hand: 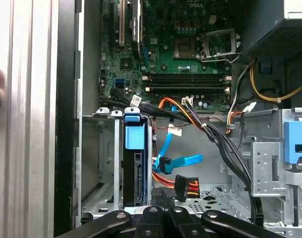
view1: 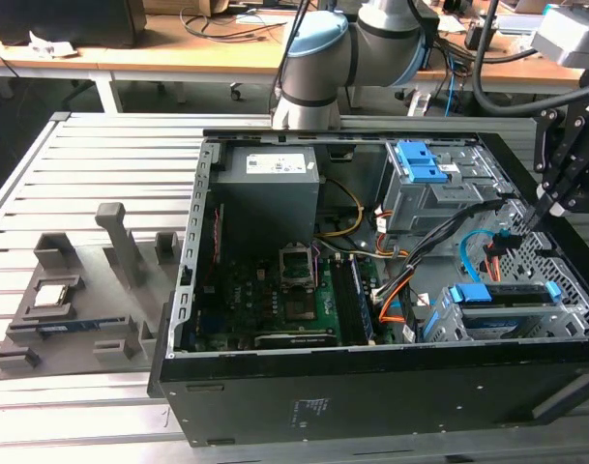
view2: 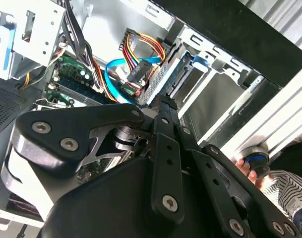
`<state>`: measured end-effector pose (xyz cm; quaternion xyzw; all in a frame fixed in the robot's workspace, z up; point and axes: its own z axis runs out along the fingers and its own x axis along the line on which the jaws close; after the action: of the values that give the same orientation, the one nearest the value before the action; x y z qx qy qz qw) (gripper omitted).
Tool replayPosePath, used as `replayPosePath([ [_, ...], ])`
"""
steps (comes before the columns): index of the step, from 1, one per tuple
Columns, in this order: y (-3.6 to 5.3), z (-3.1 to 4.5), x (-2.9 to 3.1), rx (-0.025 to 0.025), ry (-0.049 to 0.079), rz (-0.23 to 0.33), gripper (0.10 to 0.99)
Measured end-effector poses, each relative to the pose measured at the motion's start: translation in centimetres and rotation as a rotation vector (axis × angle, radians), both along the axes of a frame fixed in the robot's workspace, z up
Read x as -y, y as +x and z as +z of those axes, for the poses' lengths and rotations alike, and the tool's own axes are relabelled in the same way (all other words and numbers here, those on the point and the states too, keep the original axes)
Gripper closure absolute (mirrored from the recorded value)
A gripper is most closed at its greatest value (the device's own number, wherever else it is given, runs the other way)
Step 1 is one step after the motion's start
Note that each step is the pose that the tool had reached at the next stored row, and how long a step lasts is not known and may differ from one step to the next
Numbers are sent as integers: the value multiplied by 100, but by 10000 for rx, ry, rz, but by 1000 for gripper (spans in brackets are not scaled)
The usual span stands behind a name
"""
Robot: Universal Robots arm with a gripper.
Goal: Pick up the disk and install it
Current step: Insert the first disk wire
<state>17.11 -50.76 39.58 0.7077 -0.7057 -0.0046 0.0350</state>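
The disk [view1: 502, 296] sits in the lower drive cage at the exterior view's right front of the open computer case, its blue bracket showing at both ends. In the first wrist view the disk [hand: 136, 171] is seen edge-on, standing in the metal cage under its blue bracket tab. My gripper [view1: 539, 213] hangs above the case's right side, just behind the disk and apart from it. Its black fingers meet at the tip with nothing between them in both wrist views, gripper [hand: 162, 194], gripper [view2: 165, 105].
Blue and orange cables [hand: 178, 163] lie loose between the gripper and the motherboard [view1: 275, 300]. A grey upper bay with a blue latch [view1: 420, 162] stands at the back. A grey fixture tray [view1: 72, 300] lies on the exterior view's left. A person's hand [view2: 247, 167] rests at the table rail.
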Motion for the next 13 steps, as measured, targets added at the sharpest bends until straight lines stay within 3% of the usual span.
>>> replayPosePath([
  [3,1,-62,-35,0,-4,1,980],
  [7,26,-180,-220,-1,-106,2,980],
  [13,54,-270,-250,-1,-247,0,980],
])
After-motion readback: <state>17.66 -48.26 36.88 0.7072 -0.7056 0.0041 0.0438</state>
